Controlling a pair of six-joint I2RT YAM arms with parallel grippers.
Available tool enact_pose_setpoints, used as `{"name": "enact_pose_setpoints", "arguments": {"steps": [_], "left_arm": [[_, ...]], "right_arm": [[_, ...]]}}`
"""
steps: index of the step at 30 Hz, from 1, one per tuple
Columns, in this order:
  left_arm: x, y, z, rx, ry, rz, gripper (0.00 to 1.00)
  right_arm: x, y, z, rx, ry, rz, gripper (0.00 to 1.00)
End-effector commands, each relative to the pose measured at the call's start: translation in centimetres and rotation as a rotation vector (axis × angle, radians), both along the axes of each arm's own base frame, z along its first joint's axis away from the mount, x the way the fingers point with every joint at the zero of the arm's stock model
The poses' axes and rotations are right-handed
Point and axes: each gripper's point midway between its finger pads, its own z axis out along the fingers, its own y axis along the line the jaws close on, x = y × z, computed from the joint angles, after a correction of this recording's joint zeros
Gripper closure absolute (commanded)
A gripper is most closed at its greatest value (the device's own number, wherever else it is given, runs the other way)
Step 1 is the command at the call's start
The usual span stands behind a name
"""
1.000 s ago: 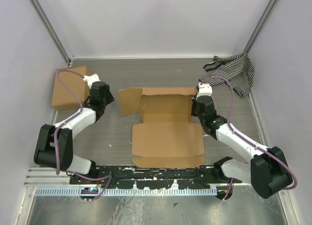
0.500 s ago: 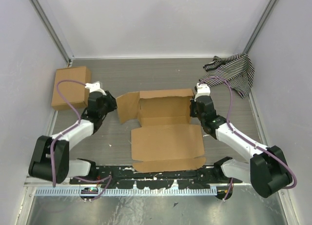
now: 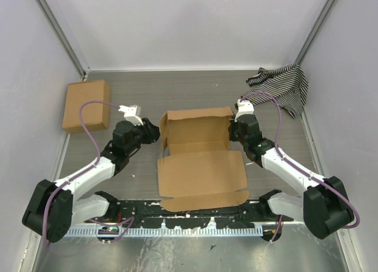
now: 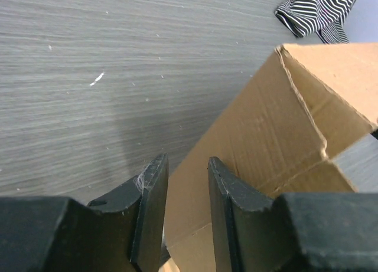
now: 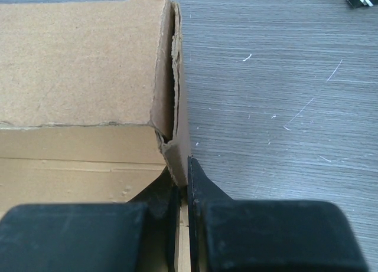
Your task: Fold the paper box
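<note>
- Left gripper (image 3: 152,132) sits at the 9 o'clock side of the paper box (image 3: 201,169), level with the box's far half
- Its wrist view shows the left gripper (image 4: 186,216) with its two black fingers (image 4: 150,210) parted by a narrow gap, released rather than clenched; the lower edge of the raised left side flap of the paper box (image 4: 266,136) runs down into that gap, and whether either finger touches the cardboard cannot be told
- Right gripper (image 3: 233,130) is at the 3 o'clock side of the box, against its right wall
- In its wrist view the right gripper (image 5: 183,186) is clenched on the paper box (image 5: 77,65), pinching the upright, doubled right side wall between its fingertips
- Paper box lies in the middle of the grey wood-grain tabletop (image 3: 177,89), between the two arms
- Far half of the box forms a shallow tray, with the back wall at 12 o'clock and both side flaps standing up
- Near half is a wide panel lying flat, reaching toward 6 o'clock and the arm bases
- Closed brown cardboard box (image 3: 87,105) rests at 10 o'clock, well apart from the paper box
- Black-and-white striped cloth (image 3: 283,89) lies crumpled at 2 o'clock, in the far right corner of the tabletop; the left wrist view catches it (image 4: 319,9) beyond the raised flap
</note>
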Motion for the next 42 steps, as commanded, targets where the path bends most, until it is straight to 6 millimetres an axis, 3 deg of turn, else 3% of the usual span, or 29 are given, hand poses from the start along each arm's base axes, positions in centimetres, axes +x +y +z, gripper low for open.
{"name": "enact_pose_setpoints", "arguments": {"steps": [1,11,18,28,42], "left_arm": [[-1.6,-0.8,0.4,-0.025,-0.014,-0.035,0.6],[-3.9,-0.1,0.4,-0.048,-0.009,-0.018,0.62],[-4.4,-1.9,2.2,-0.077,-0.03,-0.082,0.63],[-5.5,-2.8,2.5,-0.082,-0.033,-0.128,0.62],[-2.5,-4.3,2.9,0.028,-0.073,-0.14,0.53]], "right_arm": [[1.6,1.0,3.7,0.075,-0.09,-0.001,0.98],[1.5,1.2,3.4,0.093,-0.079,0.003,0.97],[1.4,1.3,3.1,0.099,-0.071,0.002,0.97],[1.3,1.2,3.6,0.101,-0.078,0.0,0.97],[0.5,1.9,3.8,0.128,-0.085,0.056,0.96]]}}
